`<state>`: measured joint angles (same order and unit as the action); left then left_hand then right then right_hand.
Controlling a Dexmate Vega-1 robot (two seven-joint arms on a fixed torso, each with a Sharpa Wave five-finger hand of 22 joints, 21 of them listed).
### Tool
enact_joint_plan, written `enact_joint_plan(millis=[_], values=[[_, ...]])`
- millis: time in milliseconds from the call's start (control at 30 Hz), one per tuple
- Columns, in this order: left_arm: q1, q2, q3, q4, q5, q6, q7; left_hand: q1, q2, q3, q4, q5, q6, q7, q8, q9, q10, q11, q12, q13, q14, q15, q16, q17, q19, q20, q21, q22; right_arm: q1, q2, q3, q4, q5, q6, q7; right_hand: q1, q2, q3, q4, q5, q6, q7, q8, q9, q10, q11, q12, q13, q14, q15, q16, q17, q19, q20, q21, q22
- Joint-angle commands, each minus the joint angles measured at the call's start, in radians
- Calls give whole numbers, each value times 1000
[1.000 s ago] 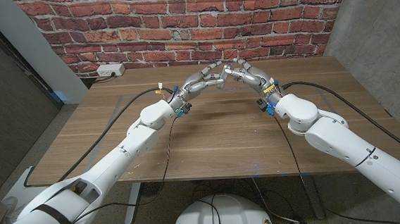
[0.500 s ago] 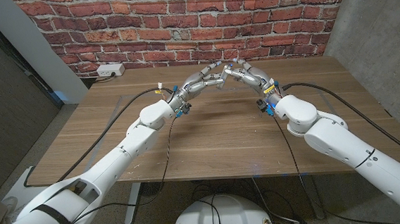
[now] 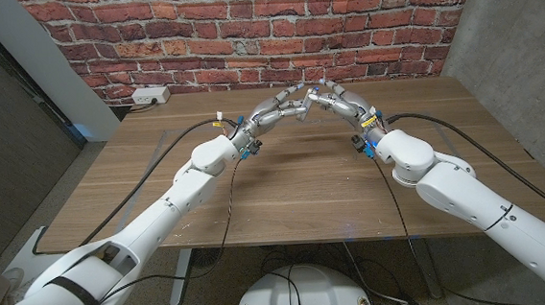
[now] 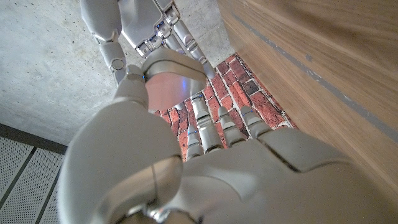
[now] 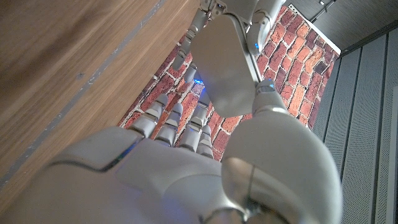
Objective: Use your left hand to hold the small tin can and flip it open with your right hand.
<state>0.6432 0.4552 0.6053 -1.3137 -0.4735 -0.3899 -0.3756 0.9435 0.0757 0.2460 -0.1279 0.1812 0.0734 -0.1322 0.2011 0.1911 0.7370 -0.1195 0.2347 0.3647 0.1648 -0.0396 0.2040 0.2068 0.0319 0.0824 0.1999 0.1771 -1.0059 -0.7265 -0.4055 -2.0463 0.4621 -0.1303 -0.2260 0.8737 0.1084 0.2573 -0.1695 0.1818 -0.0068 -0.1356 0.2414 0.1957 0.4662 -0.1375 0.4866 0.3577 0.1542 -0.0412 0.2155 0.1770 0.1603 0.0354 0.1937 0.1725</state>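
Hands meet fingertip to fingertip above the far middle of the brown wooden table (image 3: 284, 185), barely shifted from a second ago. Silver left hand (image 3: 276, 110) and right hand (image 3: 339, 103) hold the small tin can between them; opening looks unfinished.

small tin can: the fingertips of the left robot hand (image 3: 275, 110) and right robot hand (image 3: 339, 103) are meeting at the table's (image 3: 294, 185) twelve o'clock edge and a flat silver can is showing between them.
grip: both robot hands are holding the can between them.
left wrist view: the thumb and fingers of the left robot hand (image 4: 205, 174) are showing, with the can at the contact point.
right wrist view: the thumb and fingers of the right robot hand (image 5: 180, 168) are showing, with the can at the contact point.
arms: both are being cut off by the head view's bottom corners.
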Motion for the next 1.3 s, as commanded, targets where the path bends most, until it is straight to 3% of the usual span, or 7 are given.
enact_joint_plan(millis=[33, 333, 1300], values=[[-3, -8, 0, 6, -12, 7, -8, 18, 21, 17, 9, 6, 7, -2, 1, 2, 118, -103, 9, 4, 14, -132, 7, 2, 0, -3, 1, 3, -9, -3, 11, 13, 28, 18, 20, 58, 50, 20, 1, 12, 4, 1, 5, -1, 88, -83, 0, 26, 7, -143, 0, 1, -2, -2, 2, 3], [-1, -14, -4, 10, -35, 10, -24, 21, 14, 16, 4, 4, 17, -14, 3, 2, 125, -103, 10, 5, 10, -144, 4, 1, 1, -17, 1, 3, -14, -6, 15, 20, 34, 34, 26, 70, 51, 25, 0, 16, 10, 0, 5, 0, 90, -83, -2, 28, 8, -147, -2, 1, -3, -2, 1, 3], [-10, -26, -13, 72, -69, -38, -93, 23, 8, 17, 2, 3, 20, -15, 0, 1, 136, -103, 11, 5, 10, -146, 3, 1, 1, -19, 1, 3, -25, 7, -7, -4, -9, 30, -20, 84, 51, 29, 4, 20, 15, -1, 2, 0, 103, -83, 0, 33, 15, -153, -2, 3, 1, -2, 2, 3]])
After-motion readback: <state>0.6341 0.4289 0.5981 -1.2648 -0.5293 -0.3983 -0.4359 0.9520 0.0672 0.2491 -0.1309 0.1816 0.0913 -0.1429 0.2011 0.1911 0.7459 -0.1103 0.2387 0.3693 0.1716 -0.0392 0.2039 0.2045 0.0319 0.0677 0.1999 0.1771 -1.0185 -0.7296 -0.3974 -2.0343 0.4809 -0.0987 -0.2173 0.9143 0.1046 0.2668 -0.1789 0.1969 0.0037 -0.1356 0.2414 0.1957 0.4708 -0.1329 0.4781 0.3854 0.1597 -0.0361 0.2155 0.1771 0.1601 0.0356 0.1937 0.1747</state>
